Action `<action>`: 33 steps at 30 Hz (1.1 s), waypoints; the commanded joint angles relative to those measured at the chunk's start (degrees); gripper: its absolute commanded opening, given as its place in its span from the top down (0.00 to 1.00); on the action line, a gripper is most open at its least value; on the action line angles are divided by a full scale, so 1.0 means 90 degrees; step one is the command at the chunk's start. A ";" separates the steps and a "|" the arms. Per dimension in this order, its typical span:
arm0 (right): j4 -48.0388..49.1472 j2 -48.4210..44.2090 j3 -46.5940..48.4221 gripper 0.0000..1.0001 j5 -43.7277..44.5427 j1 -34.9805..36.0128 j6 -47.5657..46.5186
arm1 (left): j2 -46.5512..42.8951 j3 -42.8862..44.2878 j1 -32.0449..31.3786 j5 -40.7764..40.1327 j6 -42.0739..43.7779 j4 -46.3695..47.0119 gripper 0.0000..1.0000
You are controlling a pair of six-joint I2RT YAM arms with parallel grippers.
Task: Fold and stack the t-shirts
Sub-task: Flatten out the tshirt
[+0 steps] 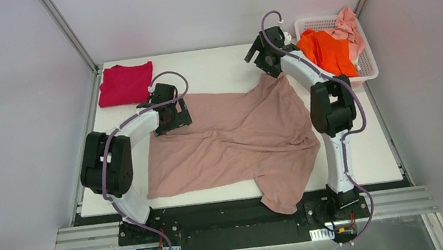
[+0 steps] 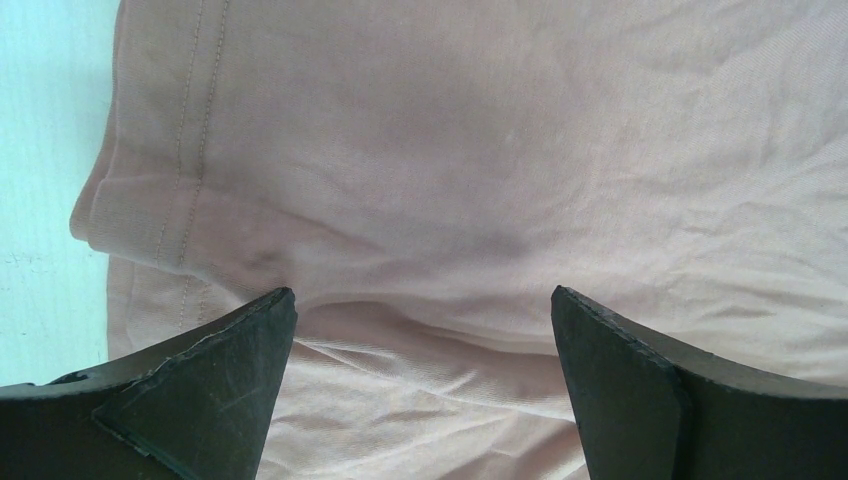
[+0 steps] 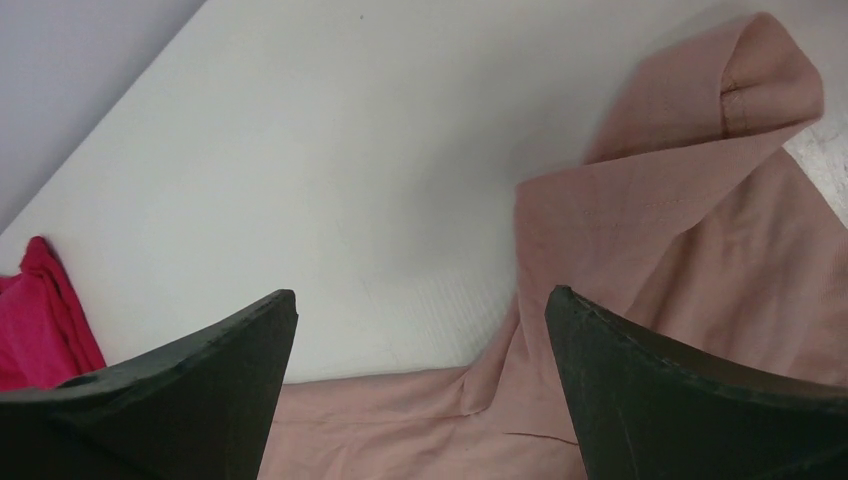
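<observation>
Hands spread, empty: left hand (image 2: 422,296), right hand (image 3: 420,296) | risk: beige tee (image 1: 234,139) overhung near desk (image 1: 372,143) edge, uneven pull might drag it off

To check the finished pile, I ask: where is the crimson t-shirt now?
In the top view, the crimson t-shirt lies folded at the far left corner of the table, just beyond the left gripper and the beige t-shirt.

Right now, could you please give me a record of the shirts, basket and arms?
spread out: dusty-pink t-shirt, rumpled on the table, one end over the near edge
folded: crimson t-shirt, far-left corner
white lattice basket: far right, holds orange t-shirt and pale pink t-shirt
left arm: jaws open over the dusty-pink hem
right arm: jaws open near its far corner
</observation>
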 commanded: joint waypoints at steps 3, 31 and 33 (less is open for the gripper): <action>-0.1144 0.0562 0.0937 0.01 0.0162 0.0042 -0.0157 | -0.0232 -0.0020 0.0045 -0.0076 0.0068 -0.0006 0.01; 0.0845 0.2581 0.2630 0.01 -0.0550 0.0158 0.0134 | -0.0117 -0.0014 0.0052 -0.0076 0.0118 -0.0011 0.01; 0.0810 0.2423 0.2543 0.01 -0.0597 0.0170 0.0078 | -0.0108 -0.0002 0.0052 -0.0068 0.0131 -0.0006 0.01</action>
